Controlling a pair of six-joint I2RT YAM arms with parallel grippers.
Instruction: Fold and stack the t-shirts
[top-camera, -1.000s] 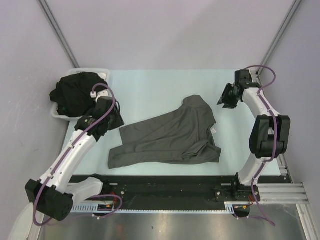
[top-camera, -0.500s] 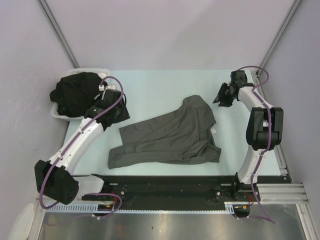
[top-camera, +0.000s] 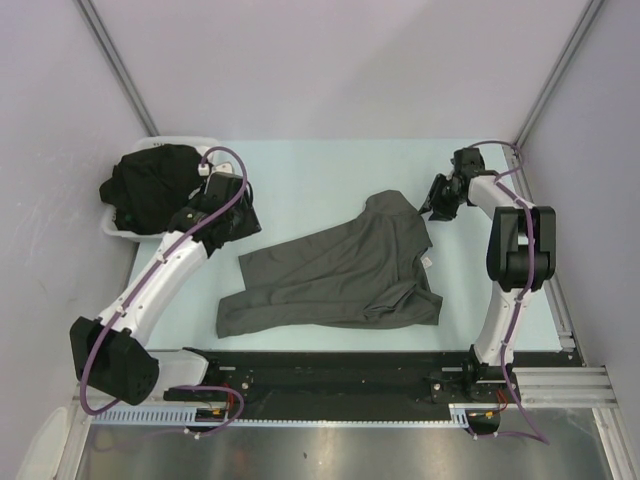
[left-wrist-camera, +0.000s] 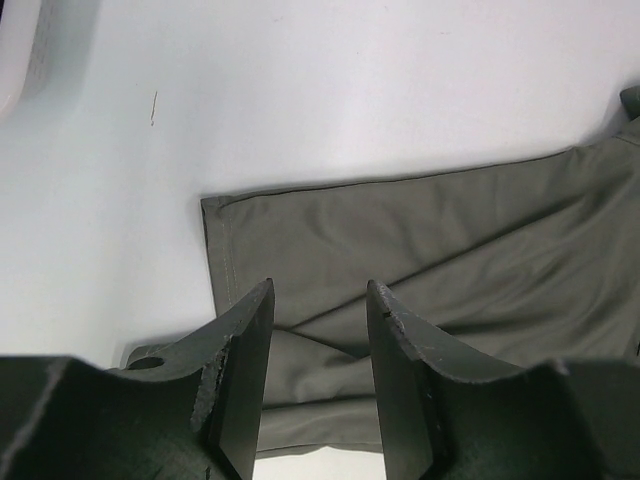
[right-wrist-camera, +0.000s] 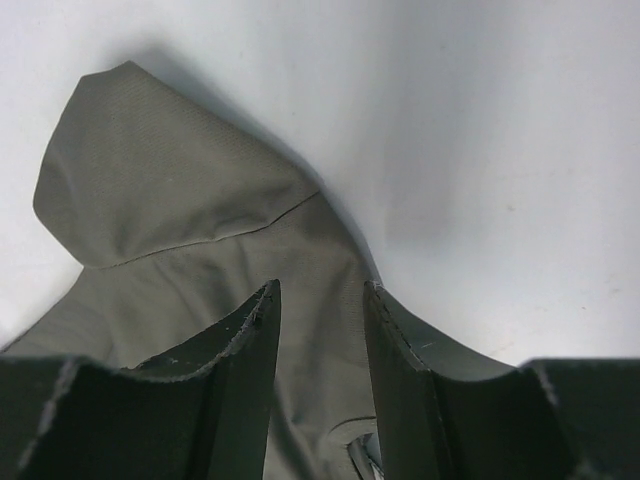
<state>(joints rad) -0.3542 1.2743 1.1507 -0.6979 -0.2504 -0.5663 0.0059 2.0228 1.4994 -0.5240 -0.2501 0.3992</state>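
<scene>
Right gripper (right-wrist-camera: 320, 300) neared t-shirt (top-camera: 340, 270) edge.

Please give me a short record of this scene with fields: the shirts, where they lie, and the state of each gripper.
grey t-shirt: spread unfolded, wrinkled, mid table
black t-shirts: heap in white tray, far left
left gripper: open, empty, over the grey t-shirt's hem corner
right gripper: open, empty, over its far end
folded: none yet

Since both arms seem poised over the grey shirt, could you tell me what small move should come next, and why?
Probably lower and close both: the left gripper hovers open over the shirt near its hem corner, the right gripper open over a shoulder, and the shirt lies rumpled.
</scene>
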